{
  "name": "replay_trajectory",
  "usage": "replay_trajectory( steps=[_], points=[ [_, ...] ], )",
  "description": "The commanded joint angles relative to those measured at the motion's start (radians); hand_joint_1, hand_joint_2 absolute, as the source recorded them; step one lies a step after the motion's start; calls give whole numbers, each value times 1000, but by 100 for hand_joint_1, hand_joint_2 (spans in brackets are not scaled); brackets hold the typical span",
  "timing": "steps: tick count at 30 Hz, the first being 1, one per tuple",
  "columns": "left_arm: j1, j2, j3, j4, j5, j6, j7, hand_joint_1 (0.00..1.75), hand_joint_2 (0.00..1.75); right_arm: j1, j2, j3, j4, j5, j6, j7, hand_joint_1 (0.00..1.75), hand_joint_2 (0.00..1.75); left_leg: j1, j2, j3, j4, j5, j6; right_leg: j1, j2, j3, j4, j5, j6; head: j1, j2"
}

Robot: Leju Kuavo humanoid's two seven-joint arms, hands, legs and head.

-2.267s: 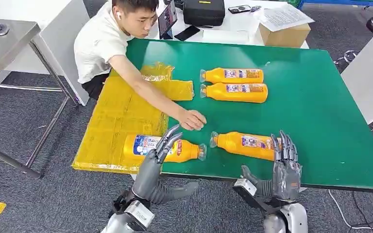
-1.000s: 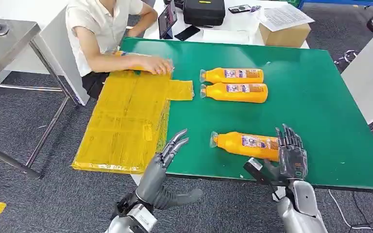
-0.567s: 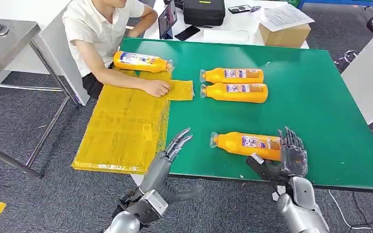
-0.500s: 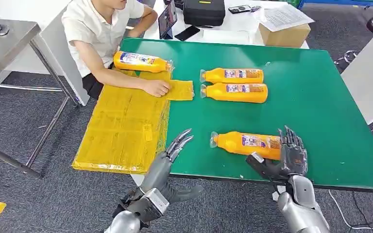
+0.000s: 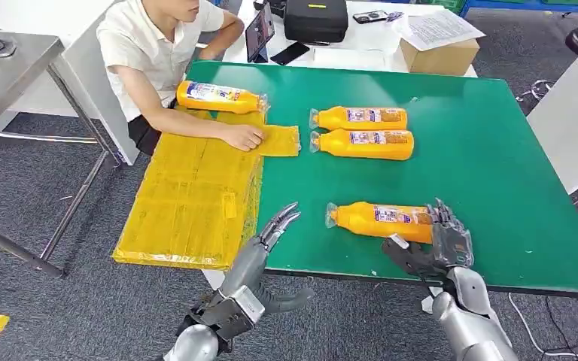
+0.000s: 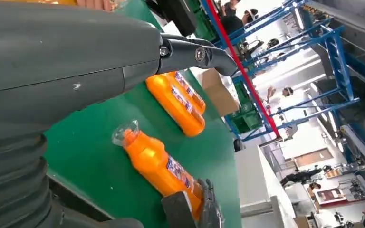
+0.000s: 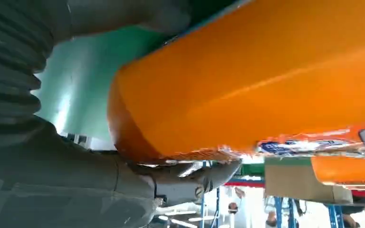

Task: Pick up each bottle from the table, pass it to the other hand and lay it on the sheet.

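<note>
While the right hand (image 5: 450, 242) cups the base end of the nearest orange bottle (image 5: 380, 222), lying on its side near the front edge of the green desk (image 5: 489, 158), its fingers look wrapped around it but I cannot tell if the grip is firm. The left hand (image 5: 271, 233) hovers released, fingers apart, beside the yellow sheet (image 5: 188, 195). Gripped only at its end, the bottle could tip or slip free during lifting.

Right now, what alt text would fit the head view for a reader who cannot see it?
The robot's right hand closes around the base of the nearest orange bottle lying on the green table; its left hand hovers open beside the yellow sheet, which a seated person touches.
</note>
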Motion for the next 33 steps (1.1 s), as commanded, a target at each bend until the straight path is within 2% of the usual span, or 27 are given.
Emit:
replay_trajectory(
  steps=[1, 4, 5, 7, 9, 16, 19, 21, 24, 25, 27, 31, 33],
  points=[
    [-38, 8, 6, 65, 4, -3, 4, 0, 175, -18, -6, 34, 107, -5, 16, -1, 66, 175, 1, -1, 3, -1, 0, -2, 1, 0, 3, -1, -1, -2, 0, 0],
    [-38, 8, 6, 65, 4, -3, 4, 0, 175, -18, -6, 34, 107, -5, 16, -1, 66, 175, 1, -1, 3, -1, 0, -1, 1, 0, 3, -1, -1, -2, 0, 0],
    [-39, 7, 4, 66, 5, -4, 4, 0, 175, -20, -3, 33, 112, -12, 23, -5, 140, 175, 1, -1, 3, -1, -1, -2, 1, 0, 4, -2, -1, -2, 0, 0],
    [-44, 8, 1, 71, 8, -8, 3, 0, 175, -22, -3, 34, 123, -40, 39, -38, 175, 175, 1, -1, 2, -1, 0, -1, 1, 0, 3, -1, -1, -1, 0, 0],
    [-47, 9, -3, 74, 13, -11, -1, 0, 175, -20, 4, 21, 135, -100, 81, -94, 175, 175, 1, -2, 3, -1, 0, -2, 1, 0, 4, -2, -1, -2, 0, 0],
    [-50, 8, -10, 79, 17, -15, -3, 0, 175, -2, 1, 28, 142, -156, 107, -149, 175, 175, 2, -1, 3, -1, 0, -2, 2, -1, 4, -2, -1, -2, 0, 0],
    [-52, 4, -7, 76, 23, -1, -10, 0, 175, 8, 14, 19, 111, -251, 145, -200, 175, 175, 2, -1, 3, -1, 0, -2, 2, -1, 3, -2, -1, -2, 0, 0],
    [-45, 0, 6, 68, 41, 12, -20, 0, 175, 25, 33, -11, 64, -366, 182, -268, 175, 175, 2, -1, 4, -2, 0, -2, 2, 0, 4, -2, -1, -2, 0, 0],
    [-10, -22, 58, 53, 130, 30, -32, 0, 175, 75, 68, -43, -58, -511, 216, -350, 175, 175, 3, 0, 4, -1, -1, -2, 3, 1, 4, -2, -1, -2, 1, 0],
    [9, -35, 90, 55, 240, -1, 5, 0, 175, 110, 83, -46, -133, -566, 225, -369, 175, 175, 2, 1, 4, -1, -1, -2, 2, 1, 4, -2, -1, -2, 0, 0],
    [54, -57, 163, 71, 583, -115, 156, 0, 175, 152, 109, -41, -242, -641, 224, -392, 175, 175, 3, 2, 5, -2, -1, -3, 3, 3, 5, -2, -1, -3, 0, 0],
    [88, -26, 114, 166, 678, -43, 97, 0, 175, 249, 149, 8, -484, -784, 234, -398, 175, 175, 2, 3, 4, -2, -2, -3, 2, 4, 3, -1, -1, -3, 0, 0],
    [70, -8, 84, 208, 685, -23, 90, 0, 175, 262, 151, 30, -525, -808, 240, -392, 175, 175, 2, 3, 3, -2, -2, -3, 2, 4, 1, 0, -2, -3, 0, 0]
  ],
)
